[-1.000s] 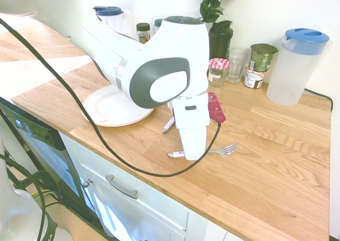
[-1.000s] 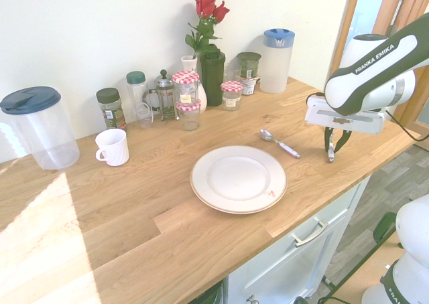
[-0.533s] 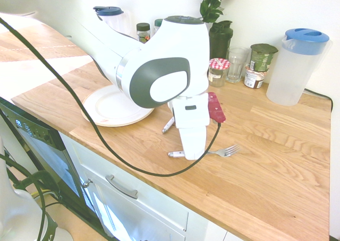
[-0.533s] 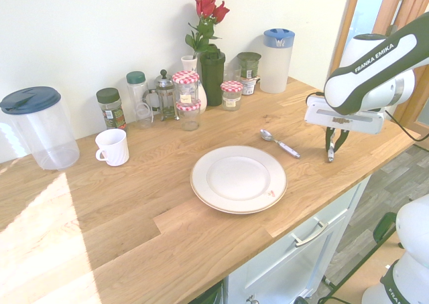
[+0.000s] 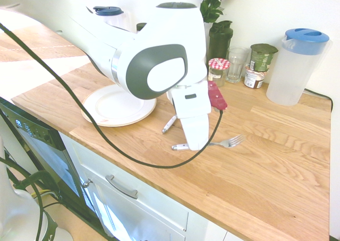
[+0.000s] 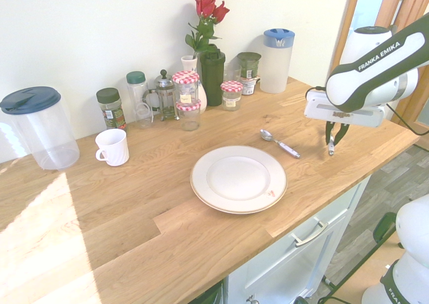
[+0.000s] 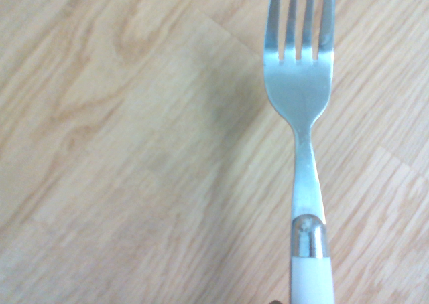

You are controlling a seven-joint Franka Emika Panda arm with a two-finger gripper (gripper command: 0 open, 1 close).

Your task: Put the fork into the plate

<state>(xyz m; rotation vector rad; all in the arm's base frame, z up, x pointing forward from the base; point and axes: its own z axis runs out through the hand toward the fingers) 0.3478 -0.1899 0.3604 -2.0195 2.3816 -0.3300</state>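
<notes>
On counter, one fork (image 5: 229,142) (gripped), one plate (image 6: 238,178)

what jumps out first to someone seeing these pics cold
The big white arm fills the first exterior view, its gripper shut on the fork, which hangs just above the wooden counter. Next comes the empty white plate in the middle of the counter, with a spoon between it and the gripper. At the back wall, red roses stand out among jars and jugs.
</notes>
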